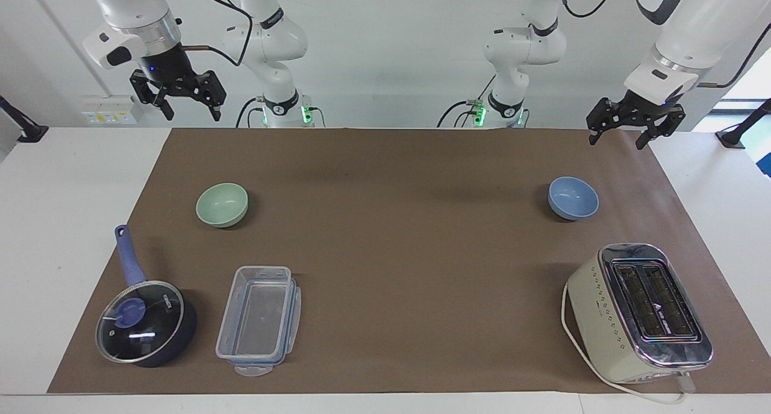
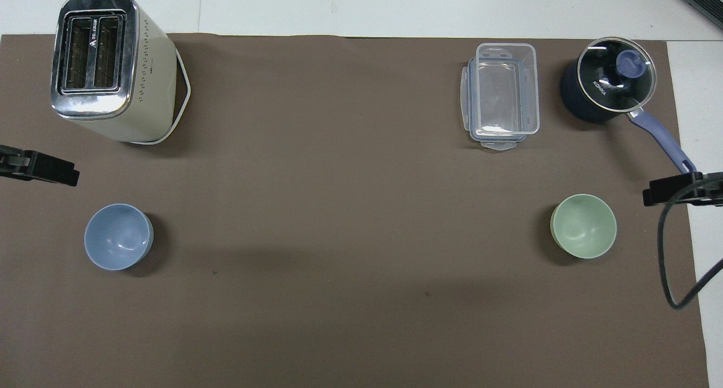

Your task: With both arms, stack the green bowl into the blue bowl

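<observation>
Facing view shows both big white arms w/ silver wrist rings, plus two slimmer white arms (image 1: 271, 46) w/ green-lit bases; overhead view catches only black gripper tips at its side edges. Right gripper (image 1: 181, 97) hangs high over the side of the brown mat (image 1: 391, 251) at the right arm's end, jaws spread wide, holding nothing. Left gripper (image 1: 629, 125) hangs over the mat's side at the left arm's end, jaws also wide apart, empty. Green bowl (image 1: 221, 204) sits upright on the mat toward the right arm's end, pale mint, matte, round; overhead shows its smooth inside w/ nothing in it. Blue bowl (image 1: 573, 197) is periwinkle, matte, same shape, well apart from the green one, toward the left arm's end. Farther from the robots than the green bowl: dark blue saucepan (image 1: 147, 323) w/ glass lid, blue knob and long blue handle, and beside it a clear plastic rectangular container (image 1: 259, 320) w/ blue-trimmed clip lid. Farther from the robots than the blue bowl: cream two-slot toaster (image 1: 638, 314), chrome top, white cord looping round its base; slots read clearest from overhead.
</observation>
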